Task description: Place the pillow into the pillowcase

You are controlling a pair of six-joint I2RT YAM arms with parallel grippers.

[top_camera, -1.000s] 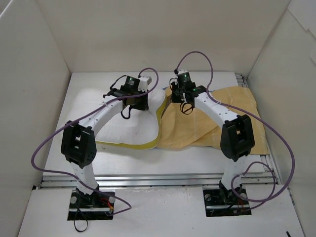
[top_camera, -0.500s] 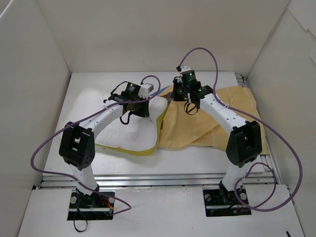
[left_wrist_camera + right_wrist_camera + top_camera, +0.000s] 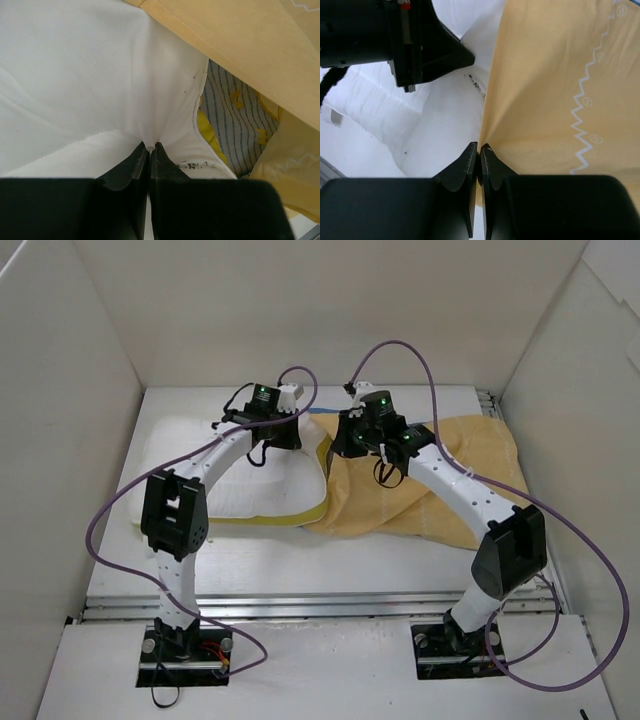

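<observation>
Left gripper (image 3: 150,150): jaws fully closed, a fold of white pillow (image 3: 75,75) fabric pinched between the tips. Right gripper (image 3: 480,149): jaws closed the same way, clamped on the edge of the pillowcase (image 3: 555,90); the cloth runs up to the tips in a taut crease.

Right wrist view: the left gripper's black body sits just beside the right one, over the white pillow.

Left wrist view: the pillowcase mouth gapes next to the pinched pillow end. Blue-striped fabric with yellow patches shows inside, with the yellow-orange face above it.

Top view: both wrists are close together near the middle of the table's (image 3: 330,565) far edge. The pillow lies on the left half, its yellow piping (image 3: 270,519) along the near side. The pillowcase lies rumpled on the right half, plain yellow-orange face up, its left edge touching the pillow's right end. Most of the pillow is outside the pillowcase
</observation>
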